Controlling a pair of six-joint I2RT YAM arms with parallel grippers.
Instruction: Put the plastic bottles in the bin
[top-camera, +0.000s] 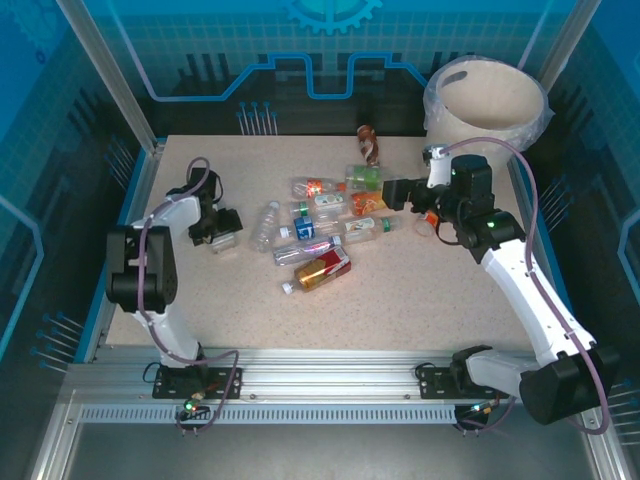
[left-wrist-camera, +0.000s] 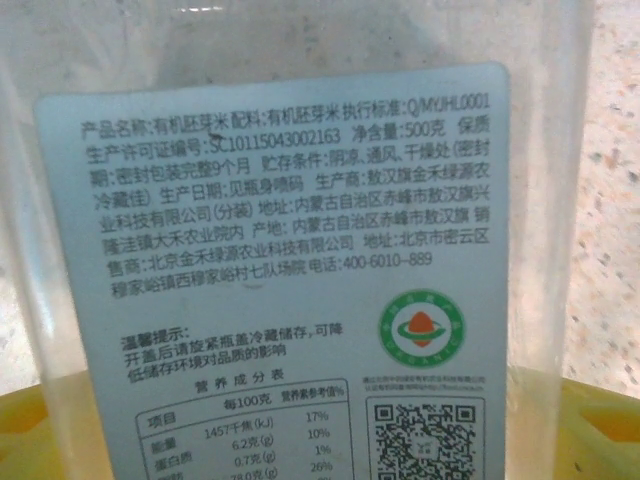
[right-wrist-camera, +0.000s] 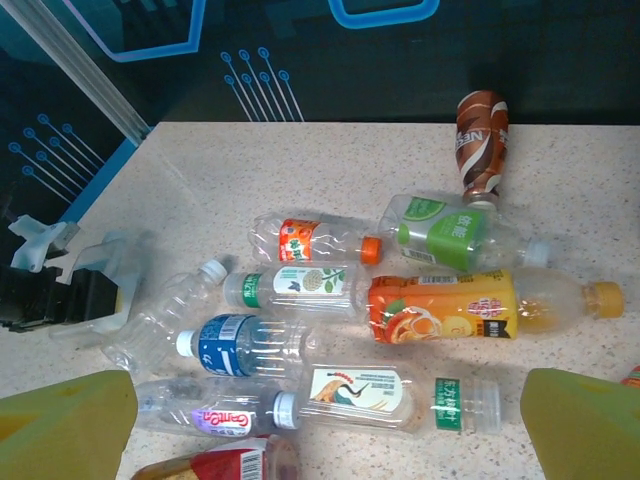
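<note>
Fingers of my left gripper (top-camera: 216, 236) pinch a clear plastic bottle with a pale grey printed label (left-wrist-camera: 290, 280) at the left of the speckled table (top-camera: 400, 300). On my right gripper (right-wrist-camera: 325, 392) the fingers are spread wide, hovering over scattered clear plastic bottles (right-wrist-camera: 330, 290) mid-table. The large round cream-white bin (top-camera: 445, 120) stands at the far right corner, well apart from them.

Bright, even overhead light falls on the speckled beige worktop (top-camera: 400, 300), leaving only soft shadows. The left wrist view sits so near one clear plastic bottle (left-wrist-camera: 550, 200) that the lower lines of its pale label (left-wrist-camera: 290, 280) blur; glints dot the other bottles (right-wrist-camera: 290, 290).
</note>
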